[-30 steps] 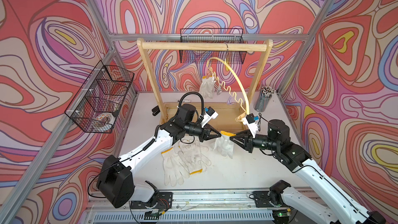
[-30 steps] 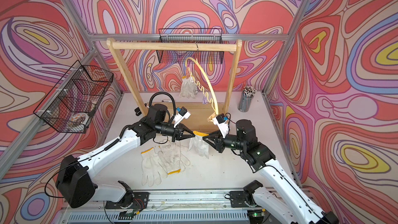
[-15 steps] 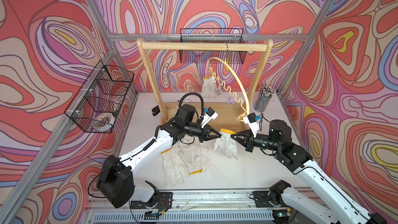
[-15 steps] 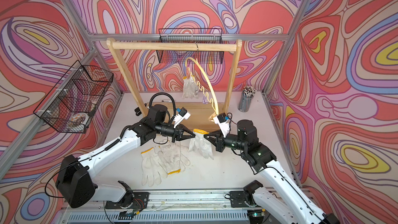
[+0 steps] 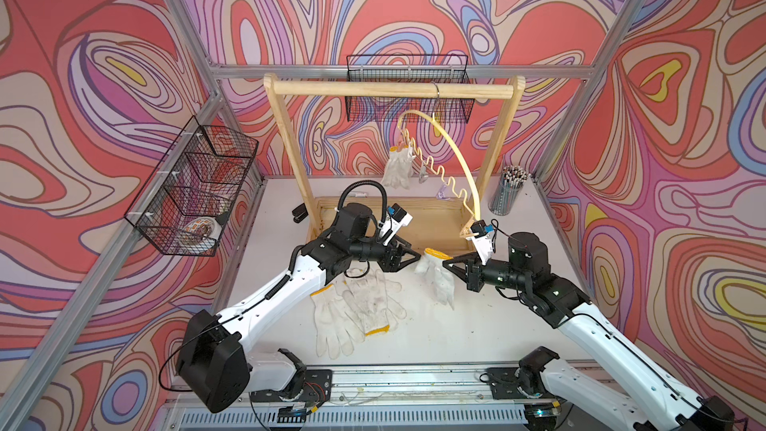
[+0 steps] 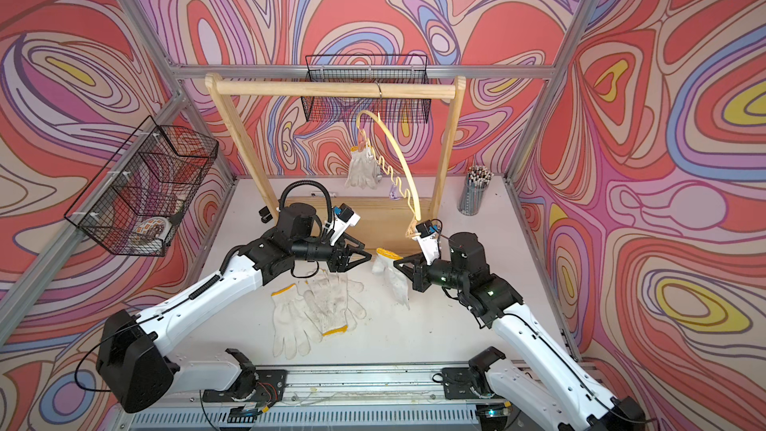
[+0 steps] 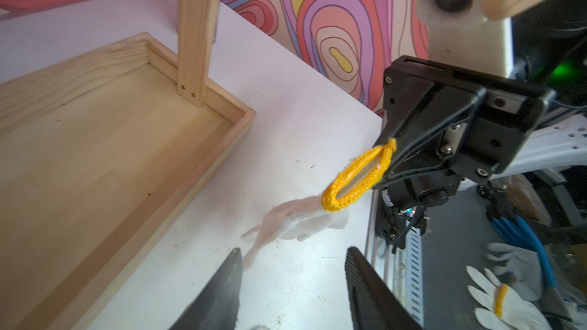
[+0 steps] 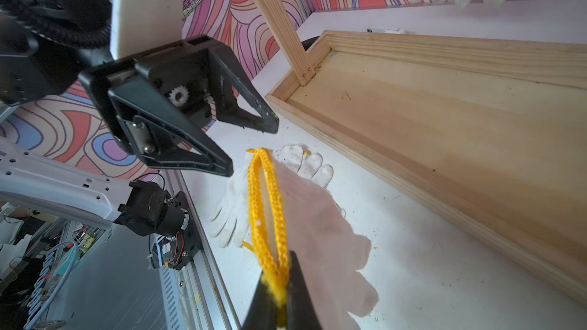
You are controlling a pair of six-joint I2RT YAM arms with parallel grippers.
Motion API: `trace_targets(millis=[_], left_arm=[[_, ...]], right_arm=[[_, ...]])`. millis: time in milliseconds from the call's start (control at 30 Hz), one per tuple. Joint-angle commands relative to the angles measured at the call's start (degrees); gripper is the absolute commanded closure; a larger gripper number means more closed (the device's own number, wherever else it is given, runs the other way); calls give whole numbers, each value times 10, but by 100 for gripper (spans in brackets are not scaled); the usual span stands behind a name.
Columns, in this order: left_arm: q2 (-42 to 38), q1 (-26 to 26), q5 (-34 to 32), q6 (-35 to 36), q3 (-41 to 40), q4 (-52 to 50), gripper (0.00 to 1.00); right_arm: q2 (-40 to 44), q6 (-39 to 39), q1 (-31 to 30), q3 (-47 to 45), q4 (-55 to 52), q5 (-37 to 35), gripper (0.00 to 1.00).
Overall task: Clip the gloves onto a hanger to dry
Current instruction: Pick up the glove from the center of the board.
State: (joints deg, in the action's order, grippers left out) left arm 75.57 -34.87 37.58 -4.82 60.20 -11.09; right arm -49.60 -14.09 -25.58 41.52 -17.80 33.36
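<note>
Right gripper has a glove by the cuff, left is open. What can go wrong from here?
Right gripper pinches the glove by its yellow cuff edge only; it may slip out.
The hanger hangs loose and tilted on the rail; pushing on it may swing it away.
Open left gripper sits close to the cuff and could snag it.

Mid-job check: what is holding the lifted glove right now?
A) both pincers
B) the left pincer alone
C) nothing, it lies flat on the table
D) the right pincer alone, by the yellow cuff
D: the right pincer is shut on the yellow cuff of the dangling glove, while the left pincer is open and clear of it.
</note>
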Motion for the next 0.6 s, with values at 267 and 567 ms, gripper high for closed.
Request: trace_targets(millis=[267, 567], left_arm=[[25, 4, -203, 56, 45, 42, 19], [106, 23, -297, 108, 134, 97, 21]], right_arm=[[-85, -4, 2, 22, 8, -102, 100], [-132, -69, 2, -16, 136, -71, 100]])
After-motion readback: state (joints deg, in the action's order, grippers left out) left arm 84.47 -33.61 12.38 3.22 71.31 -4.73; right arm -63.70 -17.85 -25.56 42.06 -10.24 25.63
